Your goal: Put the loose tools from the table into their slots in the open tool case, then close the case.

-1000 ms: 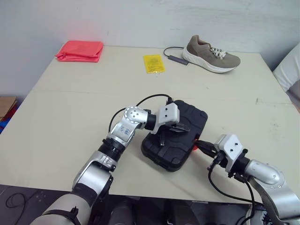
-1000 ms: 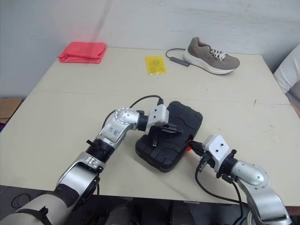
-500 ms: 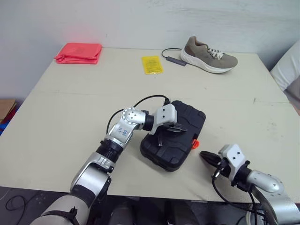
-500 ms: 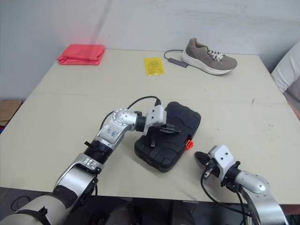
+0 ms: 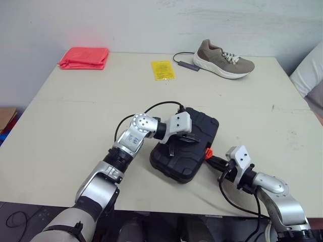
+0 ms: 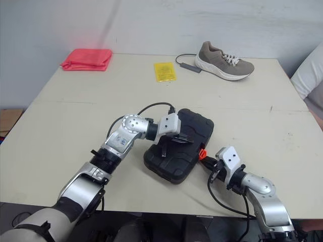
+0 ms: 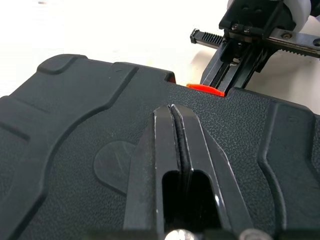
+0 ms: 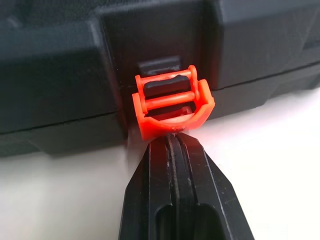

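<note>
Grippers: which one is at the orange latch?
The right gripper, shut fingers tip-on at the orange latch; the left gripper rests shut on the tool case lid instead.

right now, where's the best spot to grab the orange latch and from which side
Probably the free curved lip of the latch: it juts out from the case wall, while its other end sits in the recess. Come in level from the open table side, where the shut right gripper points.

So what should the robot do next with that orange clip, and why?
Probably push the right fingers forward to snap the orange latch flat against the case. It seems to stick out unclipped, those shut fingers sit right at its edge, and the left fingers press on the case.
</note>
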Available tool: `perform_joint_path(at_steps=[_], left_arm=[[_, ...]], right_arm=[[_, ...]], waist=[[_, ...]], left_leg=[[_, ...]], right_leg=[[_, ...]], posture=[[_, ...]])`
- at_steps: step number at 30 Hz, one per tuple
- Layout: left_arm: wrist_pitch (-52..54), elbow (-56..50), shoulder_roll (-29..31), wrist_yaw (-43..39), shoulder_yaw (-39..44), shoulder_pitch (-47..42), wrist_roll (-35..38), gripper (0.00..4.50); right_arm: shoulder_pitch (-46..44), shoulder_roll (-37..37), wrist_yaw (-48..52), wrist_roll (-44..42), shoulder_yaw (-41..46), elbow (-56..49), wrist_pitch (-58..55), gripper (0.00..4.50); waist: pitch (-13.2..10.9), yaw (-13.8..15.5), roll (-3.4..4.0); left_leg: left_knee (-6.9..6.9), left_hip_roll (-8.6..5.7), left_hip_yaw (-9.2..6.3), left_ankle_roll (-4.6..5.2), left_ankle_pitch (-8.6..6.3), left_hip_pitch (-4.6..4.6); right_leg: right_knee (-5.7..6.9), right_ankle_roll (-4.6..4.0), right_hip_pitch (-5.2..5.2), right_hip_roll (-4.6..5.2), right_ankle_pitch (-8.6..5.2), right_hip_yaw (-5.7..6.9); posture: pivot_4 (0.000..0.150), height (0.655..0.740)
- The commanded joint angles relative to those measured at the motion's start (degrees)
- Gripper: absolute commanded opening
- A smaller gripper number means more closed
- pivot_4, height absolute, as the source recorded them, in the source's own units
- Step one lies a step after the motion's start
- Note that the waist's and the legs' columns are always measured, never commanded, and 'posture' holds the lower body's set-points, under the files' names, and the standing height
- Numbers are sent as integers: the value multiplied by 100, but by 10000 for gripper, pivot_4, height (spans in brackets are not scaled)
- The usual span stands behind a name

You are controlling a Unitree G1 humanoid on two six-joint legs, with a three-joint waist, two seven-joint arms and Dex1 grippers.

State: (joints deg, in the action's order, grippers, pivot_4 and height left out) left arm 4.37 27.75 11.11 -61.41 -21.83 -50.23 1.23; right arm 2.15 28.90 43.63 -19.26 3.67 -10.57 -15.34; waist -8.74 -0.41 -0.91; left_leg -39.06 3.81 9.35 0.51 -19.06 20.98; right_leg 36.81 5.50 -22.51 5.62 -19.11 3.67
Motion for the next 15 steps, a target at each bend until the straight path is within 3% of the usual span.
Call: perform_joint_path(at_steps=[1,15], left_arm=[[208,539,15,-62,-415,368,-404,0],[-10,971,33,-104,-312,422,-452,0]], right_arm=[[-219,-161,149,-549,192,-640,216,276],[-364,113,144,-605,189,-895,-252,276]], waist=[[1,-2,2],[54,-100,-5]], left_leg=[[0,0,0,0,0,0],[15,6,-11,-7,-4,-14]], right_leg=[[0,0,0,0,0,-1],[-9,-11,15,3,-6,-12]], posture=[[1500,7400],[1500,7400]])
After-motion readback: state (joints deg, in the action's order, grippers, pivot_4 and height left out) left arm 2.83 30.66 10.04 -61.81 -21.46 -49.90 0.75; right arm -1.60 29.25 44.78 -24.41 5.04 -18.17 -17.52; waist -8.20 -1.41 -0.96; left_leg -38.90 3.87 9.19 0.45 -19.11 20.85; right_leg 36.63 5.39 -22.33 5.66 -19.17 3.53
